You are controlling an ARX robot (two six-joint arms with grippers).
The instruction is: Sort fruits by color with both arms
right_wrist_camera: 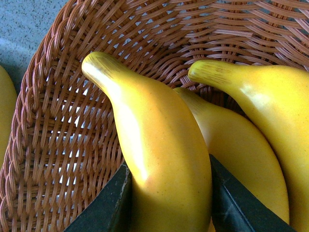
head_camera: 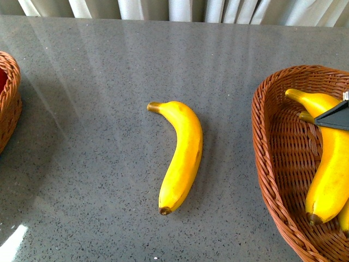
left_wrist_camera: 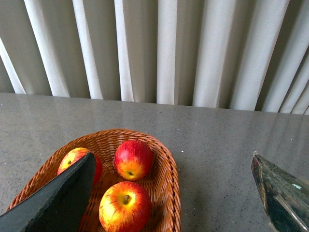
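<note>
A yellow banana [head_camera: 182, 155] lies loose on the grey table between the baskets. My right gripper [right_wrist_camera: 169, 193] is shut on a banana [right_wrist_camera: 159, 159] inside the right wicker basket [right_wrist_camera: 63, 125]. Two more bananas [right_wrist_camera: 236, 150] [right_wrist_camera: 275, 111] lie beside it. In the front view only a black tip of that gripper [head_camera: 335, 117] shows, over the held banana [head_camera: 327, 164]. My left gripper [left_wrist_camera: 172, 154] is open and empty above the left wicker basket [left_wrist_camera: 166, 193]. That basket holds three red apples [left_wrist_camera: 133, 159] [left_wrist_camera: 125, 206] [left_wrist_camera: 72, 158].
The right basket [head_camera: 272, 164] stands at the table's right edge and the left basket [head_camera: 8, 103] at its left edge. White curtains [left_wrist_camera: 164, 48] hang behind the table's far edge. The loose banana's side shows at the edge of the right wrist view [right_wrist_camera: 5, 111].
</note>
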